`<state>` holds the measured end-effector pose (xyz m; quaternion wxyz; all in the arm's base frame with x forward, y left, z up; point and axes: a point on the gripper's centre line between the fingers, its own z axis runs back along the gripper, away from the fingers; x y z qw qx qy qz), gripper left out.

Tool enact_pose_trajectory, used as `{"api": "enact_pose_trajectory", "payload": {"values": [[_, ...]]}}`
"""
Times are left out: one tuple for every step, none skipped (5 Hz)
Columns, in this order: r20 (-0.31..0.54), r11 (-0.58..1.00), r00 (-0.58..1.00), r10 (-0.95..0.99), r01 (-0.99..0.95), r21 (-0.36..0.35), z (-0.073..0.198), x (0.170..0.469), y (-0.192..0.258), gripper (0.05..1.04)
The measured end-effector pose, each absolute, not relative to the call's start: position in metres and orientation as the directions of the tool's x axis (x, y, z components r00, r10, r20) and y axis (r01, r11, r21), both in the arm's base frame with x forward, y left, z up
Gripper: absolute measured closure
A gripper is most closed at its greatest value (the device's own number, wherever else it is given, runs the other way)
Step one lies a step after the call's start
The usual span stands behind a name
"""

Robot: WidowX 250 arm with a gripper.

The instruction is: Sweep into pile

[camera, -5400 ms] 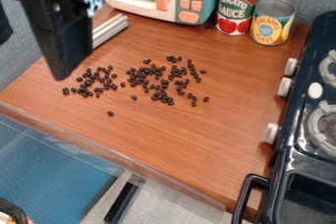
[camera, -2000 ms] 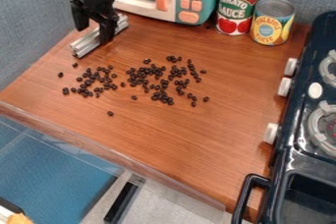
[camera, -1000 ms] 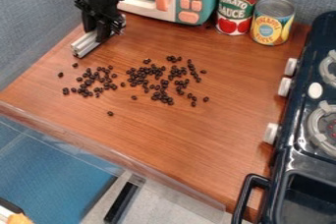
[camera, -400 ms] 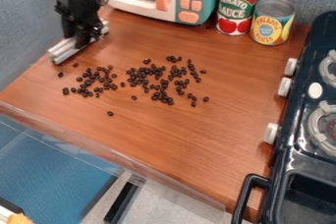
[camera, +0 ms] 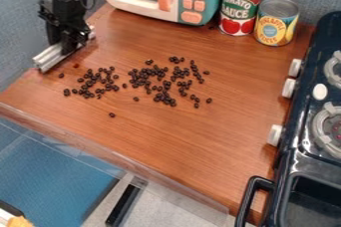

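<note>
The black gripper hangs at the upper left, shut on the silvery metal bar, which it holds near the counter's left edge. The bar lies slantwise, its near end sticking out toward the lower left. To the right of the bar and below it, dark beans are scattered over the middle of the wooden counter, in a larger loose group and a smaller one on the left. One stray bean sits nearer the front, and a few more are close to the bar.
A toy microwave stands at the back, with a red can and a yellow can beside it. The toy stove lines the right side. A clear ledge runs along the counter's front edge.
The gripper came down onto the bar at the back left and took hold of it. Over the last second gripper and bar have moved left and slightly toward the front. The beans have stayed put lately.
</note>
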<state>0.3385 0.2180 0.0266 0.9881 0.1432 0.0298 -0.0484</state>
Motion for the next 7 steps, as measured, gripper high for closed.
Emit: {"api": "enact_pose_trajectory", "payload": {"values": [[-0.087,0.957,0.993,-0.076,0.097,0.274,0.031,0.327,0.213,0.722],[-0.086,0.958,0.994,-0.070,0.091,0.271,0.023,0.320,0.209,0.722],[-0.097,0.963,0.994,-0.046,0.070,0.261,0.023,0.310,0.203,0.722],[-0.086,0.961,0.995,-0.041,0.063,0.268,0.026,0.306,0.202,0.722],[-0.083,0.958,0.996,0.032,-0.007,0.285,0.023,0.301,0.203,0.722],[-0.085,0.956,0.993,0.085,-0.057,0.287,0.020,0.299,0.196,0.722],[-0.097,0.950,0.986,0.132,-0.098,0.298,0.019,0.295,0.190,0.722]]}}
